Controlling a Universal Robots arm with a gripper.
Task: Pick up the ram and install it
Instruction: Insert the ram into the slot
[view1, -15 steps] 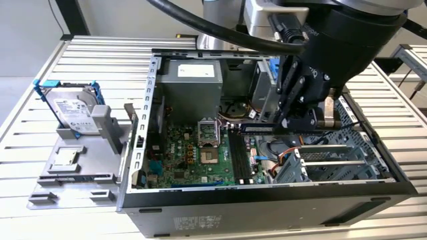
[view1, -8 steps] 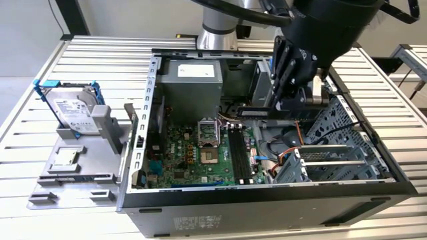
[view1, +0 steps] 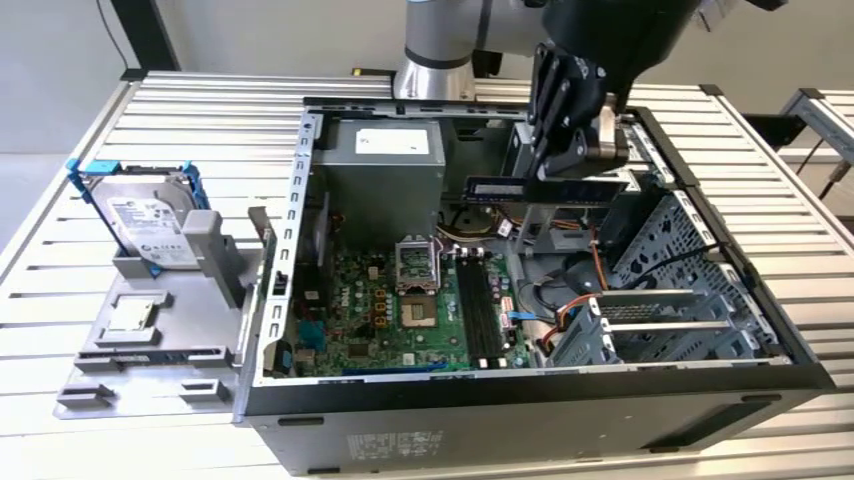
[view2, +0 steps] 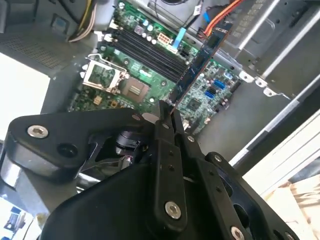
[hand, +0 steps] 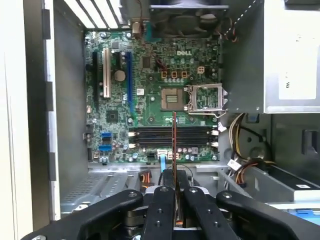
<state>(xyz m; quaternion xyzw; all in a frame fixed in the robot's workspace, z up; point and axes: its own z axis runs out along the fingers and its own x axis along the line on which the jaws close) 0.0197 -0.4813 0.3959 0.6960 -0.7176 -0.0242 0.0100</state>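
1. The ram (view1: 501, 187) is up in the air in the upper right-of-centre part of the exterior view. It's lying level above the open computer case (view1: 300, 200) and isn't seated in anything.
2. The gripper (view1: 571, 172) comes down from the top of that frame, with its jaws closed on the stick and pinching it along its top edge.
3. In the second wrist view you get the ram's (view2: 197, 64) dark flat face sticking out past the gripper (view2: 167, 117), which the exterior view also gives you.
4. In the first wrist view the ram (hand: 174, 145) is just a thin edge-on line coming out of the gripper (hand: 175, 192).
5. Both wrist views show the stick sitting crosswise to the black memory slots (hand: 150, 135) on the green motherboard (hand: 145, 80). The exterior view has those slots (view1: 478, 310) well below the stick.
6. The CPU socket (hand: 205, 97) sits just beside the slots.
7. The exterior view also catches stuff outside the case. On the exterior view's left there's a hard drive in a blue frame (view1: 140, 215), resting on the slatted metal table (view1: 200, 110).
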